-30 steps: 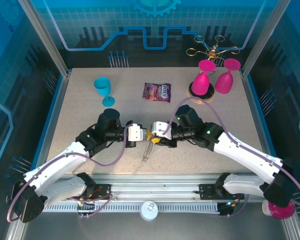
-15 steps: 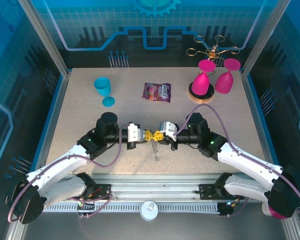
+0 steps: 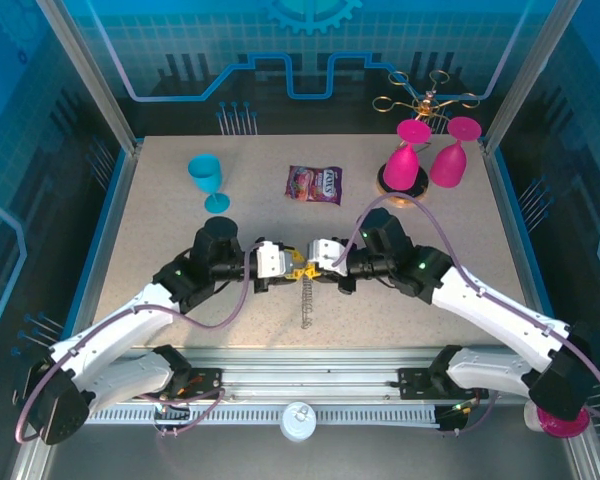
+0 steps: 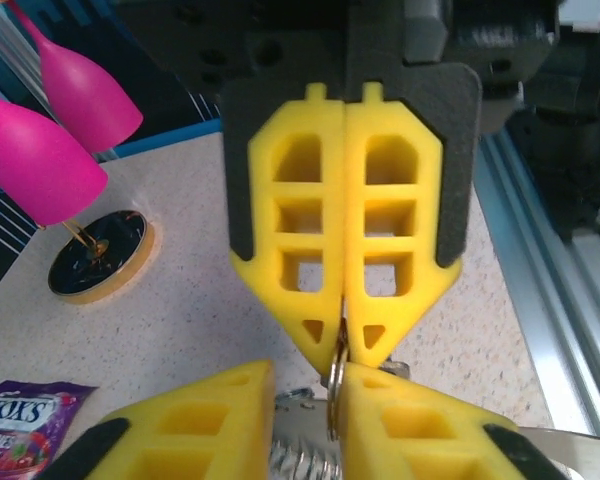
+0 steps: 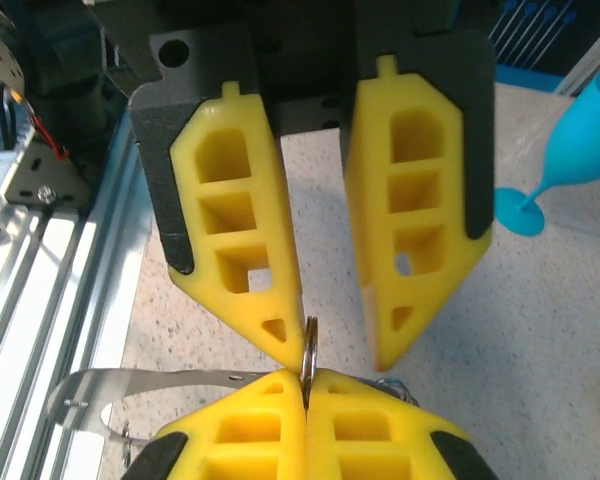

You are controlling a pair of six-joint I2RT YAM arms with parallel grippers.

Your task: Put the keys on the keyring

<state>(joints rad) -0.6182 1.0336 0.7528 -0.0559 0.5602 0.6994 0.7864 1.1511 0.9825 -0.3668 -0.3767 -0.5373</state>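
Note:
Well above the middle front of the table my two grippers meet tip to tip. The right gripper (image 3: 312, 268) (image 5: 305, 378) is shut on the keyring's thin metal split ring (image 5: 308, 345) (image 4: 335, 385), held edge-on. My left gripper (image 3: 288, 266) (image 4: 305, 385) is open, and the ring rests against the inner face of one of its fingers (image 4: 380, 400). A silver coiled strand (image 3: 305, 300) hangs from the ring free above the table. A flat silver metal piece (image 5: 130, 385) sticks out below the grippers. The blue-headed key is hidden.
A teal goblet (image 3: 208, 180) stands at the back left and a candy packet (image 3: 314, 184) lies at the back middle. At the back right, two pink goblets (image 3: 450, 155) lean by a round coaster (image 3: 400, 185) and a gold rack (image 3: 425, 100).
Since half a second ago the right gripper has moved slightly left and the left one hardly at all, staying tip to tip. The coiled strand now hangs straight down beneath them.

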